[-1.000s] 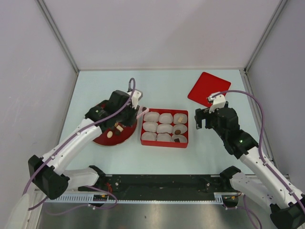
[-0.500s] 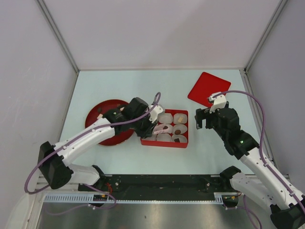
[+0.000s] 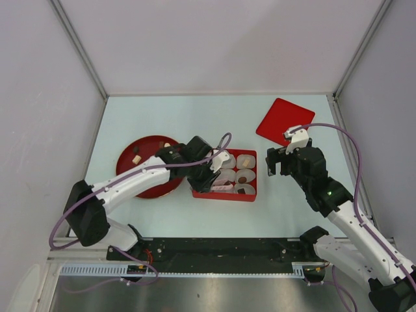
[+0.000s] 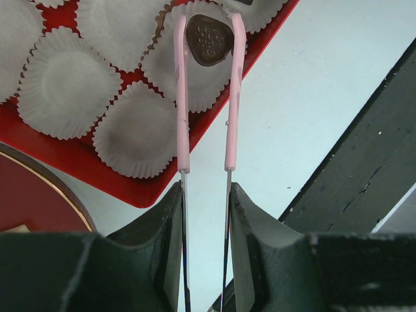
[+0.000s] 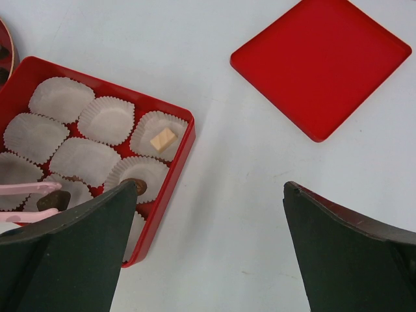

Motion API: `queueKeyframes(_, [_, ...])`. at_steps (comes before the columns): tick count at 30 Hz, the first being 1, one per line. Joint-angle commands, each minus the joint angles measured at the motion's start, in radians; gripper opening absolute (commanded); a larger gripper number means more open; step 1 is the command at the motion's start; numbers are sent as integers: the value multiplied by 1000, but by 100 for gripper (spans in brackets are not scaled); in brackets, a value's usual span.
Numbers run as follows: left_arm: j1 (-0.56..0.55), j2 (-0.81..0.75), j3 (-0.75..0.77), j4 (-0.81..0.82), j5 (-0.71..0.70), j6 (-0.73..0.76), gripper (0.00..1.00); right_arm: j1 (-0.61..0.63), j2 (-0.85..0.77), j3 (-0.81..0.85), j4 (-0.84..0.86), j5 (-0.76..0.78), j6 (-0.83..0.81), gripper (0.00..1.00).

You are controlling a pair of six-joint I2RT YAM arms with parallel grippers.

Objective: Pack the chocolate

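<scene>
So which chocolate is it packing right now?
Find the red box of white paper cups mid-table. At its near edge, pink tongs in the left claw pinch one dark brown, rounded-triangle chocolate, the only sweet between tong tips.

Built as two matching arms: white rounded shells on the long links and black boxy housings at the joints, on left arm (image 3: 123, 185) and right arm (image 3: 354, 224) alike. Trailing a lilac cable (image 3: 357, 175) along each, looped clear of the shells. Rooted in black bases (image 3: 318, 237) at 6 o'clock of the top view. Marked by a small green light (image 3: 329, 190) on the right forearm housing. Capped with a white camera block (image 3: 296, 136) at that wrist. Ending in the right gripper (image 5: 211, 188), with thick, matte black, wedge-shaped fingers (image 5: 71, 253). Same dark finish on the left gripper (image 4: 205, 195), with inner faces flat.
</scene>
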Motion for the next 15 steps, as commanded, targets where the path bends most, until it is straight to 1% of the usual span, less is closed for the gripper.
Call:
queueKeyframes(1, [-9,12,41,11,21,31,14,3,0,2,35,2,-6,99])
queueKeyframes(3, [-9,23,40,6,-1,32,16,3,0,2,33,2,-4,99])
queueKeyframes(10, [-7,49,35,-3,-2,37,21,5,5,2,33,2,-4,99])
queueKeyframes(15, [-7,60,32,2,-22,35,28,5,5,2,33,-1,-6,99])
